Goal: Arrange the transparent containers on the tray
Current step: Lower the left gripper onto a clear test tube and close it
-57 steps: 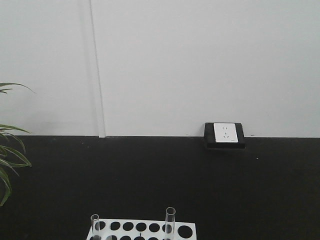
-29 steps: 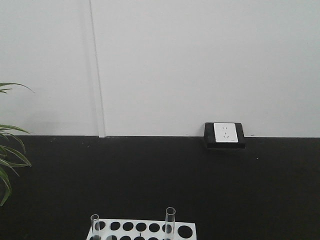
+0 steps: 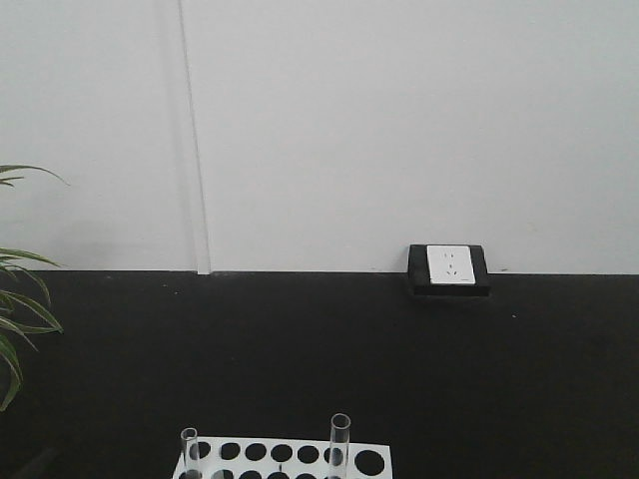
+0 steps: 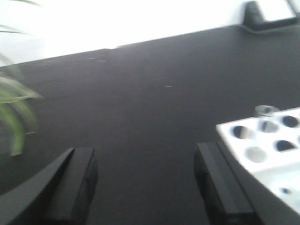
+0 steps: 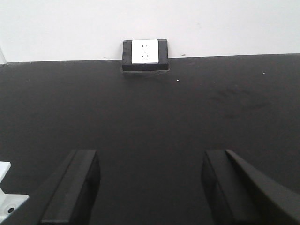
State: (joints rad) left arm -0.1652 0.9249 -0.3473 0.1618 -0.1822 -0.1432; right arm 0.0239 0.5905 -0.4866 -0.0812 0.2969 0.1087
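Note:
Two clear test tubes stand upright in a white rack point(image 3: 290, 461) with round holes at the bottom of the front view: a shorter-looking one point(image 3: 189, 447) at the rack's left end and a taller one point(image 3: 340, 441) towards the right. In the blurred left wrist view my left gripper point(image 4: 143, 157) is open over the black tabletop, with the rack point(image 4: 274, 157) just right of its right finger and one tube rim point(image 4: 265, 111) showing. My right gripper point(image 5: 150, 159) is open above bare black table, with nothing between its fingers.
A green plant point(image 3: 15, 329) hangs in at the table's left edge, close to the left gripper point(image 4: 14, 117). A white socket in a black box point(image 3: 449, 267) sits against the back wall. The rack's corner point(image 5: 7, 199) shows left of the right gripper.
The tubes and rack stand as before in the front view. A faint grey shape now shows in that view's bottom left corner.

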